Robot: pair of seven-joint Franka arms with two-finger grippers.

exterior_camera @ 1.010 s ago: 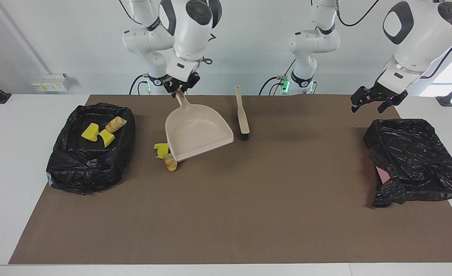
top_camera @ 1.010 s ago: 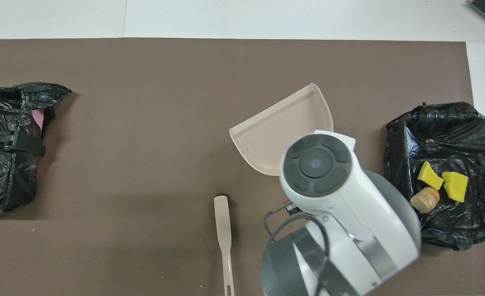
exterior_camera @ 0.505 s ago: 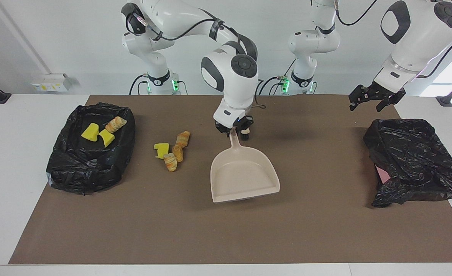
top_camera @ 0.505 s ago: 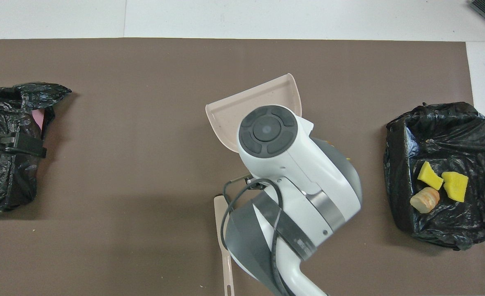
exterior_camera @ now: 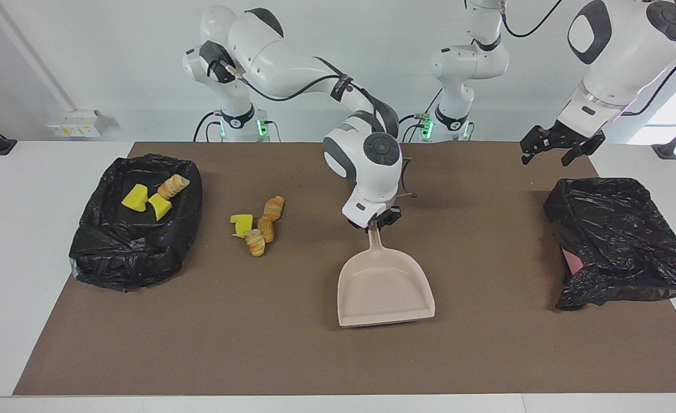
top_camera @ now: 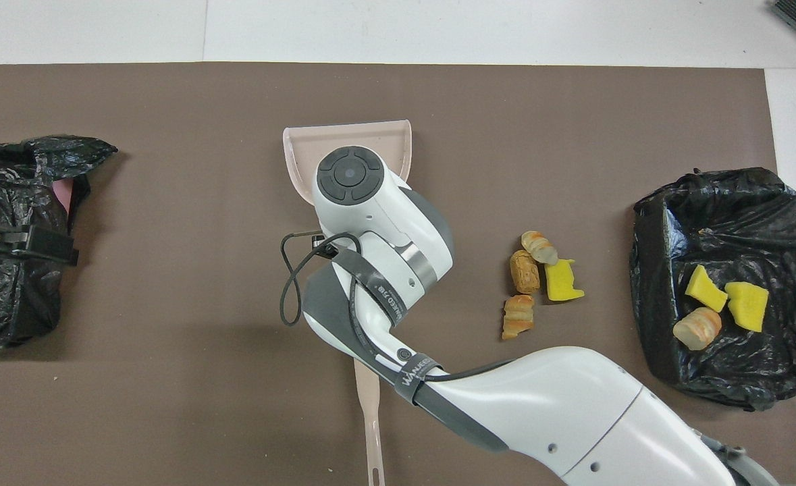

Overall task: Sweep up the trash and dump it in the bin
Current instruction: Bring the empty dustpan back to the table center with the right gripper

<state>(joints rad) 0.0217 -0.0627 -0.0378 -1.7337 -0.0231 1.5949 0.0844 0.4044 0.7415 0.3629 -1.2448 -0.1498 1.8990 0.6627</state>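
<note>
My right gripper [exterior_camera: 375, 223] is shut on the handle of the beige dustpan [exterior_camera: 385, 289], which lies on the brown mat mid-table with its mouth facing away from the robots. In the overhead view the right arm's wrist hides that gripper and part of the dustpan [top_camera: 294, 150]. Loose trash lies on the mat between the dustpan and the bin: a yellow sponge wedge [exterior_camera: 240, 219] [top_camera: 561, 282] and three bread chunks [exterior_camera: 273, 207] [top_camera: 518, 316]. The black-bagged bin [exterior_camera: 121, 259] [top_camera: 722, 374] at the right arm's end holds two yellow wedges and a bread chunk. My left gripper [exterior_camera: 555, 150] hangs open over the mat's corner.
A second black-bagged container [exterior_camera: 618, 241] [top_camera: 6, 304] with pink showing sits at the left arm's end, under the left gripper in the overhead view. The brush's beige handle [top_camera: 369, 418] lies near the robots, partly under the right arm.
The right arm has carried the dustpan from beside the trash pile toward the table's middle and farther from the robots, uncovering the pile. The left gripper barely shifted.
</note>
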